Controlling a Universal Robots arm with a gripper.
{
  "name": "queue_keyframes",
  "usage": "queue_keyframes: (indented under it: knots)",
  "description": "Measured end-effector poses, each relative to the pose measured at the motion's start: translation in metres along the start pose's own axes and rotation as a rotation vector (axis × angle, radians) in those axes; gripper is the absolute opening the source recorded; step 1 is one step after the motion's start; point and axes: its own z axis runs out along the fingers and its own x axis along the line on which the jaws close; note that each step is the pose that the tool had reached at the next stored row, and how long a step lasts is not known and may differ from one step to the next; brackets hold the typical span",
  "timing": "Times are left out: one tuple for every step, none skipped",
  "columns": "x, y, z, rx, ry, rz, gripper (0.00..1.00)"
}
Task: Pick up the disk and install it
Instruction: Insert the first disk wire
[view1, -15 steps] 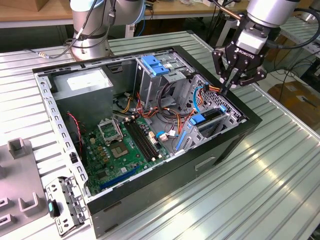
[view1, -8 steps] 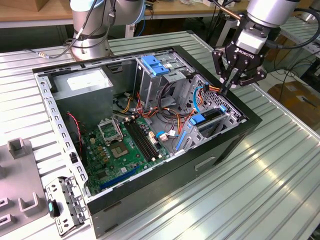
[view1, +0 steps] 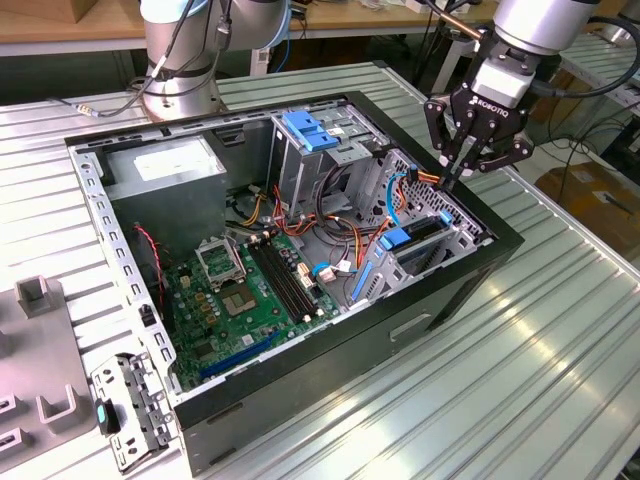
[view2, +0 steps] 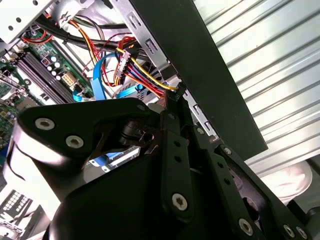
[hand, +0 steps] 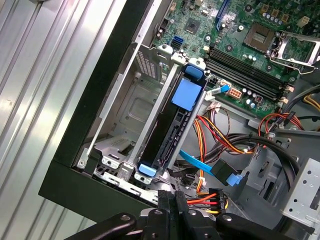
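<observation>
Disk (hand: 172, 132) stands on edge in the drive cage (hand: 127, 107) at the front corner of the open computer case (view1: 450, 290), seated between the cage's metal walls. A blue plastic tab (hand: 187, 92) sits on its upper edge, with a second blue end piece at the other end. The exterior view shows the same unit (view1: 420, 238) just inside the case wall. Its label face is turned into the cage and cannot be seen.

Pincer (view1: 455, 172) hangs over that corner of the case, pointing down and slightly tilted. Its fingers are drawn narrow, tips together. In the first wrist view the tips (hand: 175, 200) sit beside a connector with red, yellow and black wires (hand: 212, 197); whether they pinch any of it cannot be told. In the second wrist view the pincer (view2: 176, 97) touches or nearly touches a yellow wire. White lettering marks the pincer's body.

A blue flat cable (hand: 200, 160) runs loose beside the cage. The motherboard (view1: 250, 290) lies on the case floor. A grey box (view1: 165, 165) in the far corner carries a plain white sticker. The case rests on a ribbed metal tabletop (view1: 520, 380). The arm (view1: 530, 25) is cut off by the exterior view's upper edge.
</observation>
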Motion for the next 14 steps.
queue_keyframes:
  knots:
    - [0.0, 0.0, 0.0, -0.0001, 0.0, 0.0, 0.16]
    - [0.0, 0.0, 0.0, -0.0001, 0.0, 0.001, 0.16]
    - [0.0, 0.0, 0.0, -0.0001, 0.0, 0.002, 0.16]
    - [0.0, 0.0, 0.0, -0.0001, 0.0, 0.003, 0.16]
    - [0.0, 0.0, 0.0, -0.0001, 0.0, 0.003, 0.16]
    - [0.0, 0.0, 0.0, -0.0001, 0.0, 0.004, 0.16]
    - [0.0, 0.0, 0.0, -0.0002, 0.0, 0.004, 0.16]
    - [0.0, 0.0, 0.0, -0.0001, 0.0, 0.004, 0.16]
    - [0.0, 0.0, 0.0, -0.0002, 0.0, 0.005, 0.16]
    - [0.0, 0.0, 0.0, -0.0002, 0.0, 0.005, 0.16]
    - [0.0, 0.0, 0.0, -0.0002, 0.0, 0.006, 0.16]
    - [0.0, 0.0, 0.0, -0.0002, 0.0, 0.007, 0.16]
    - [0.0, 0.0, 0.0, -0.0002, -0.0001, 0.007, 0.16]
    - [0.0, 0.0, 0.0, -0.0002, -0.0001, 0.007, 0.16]
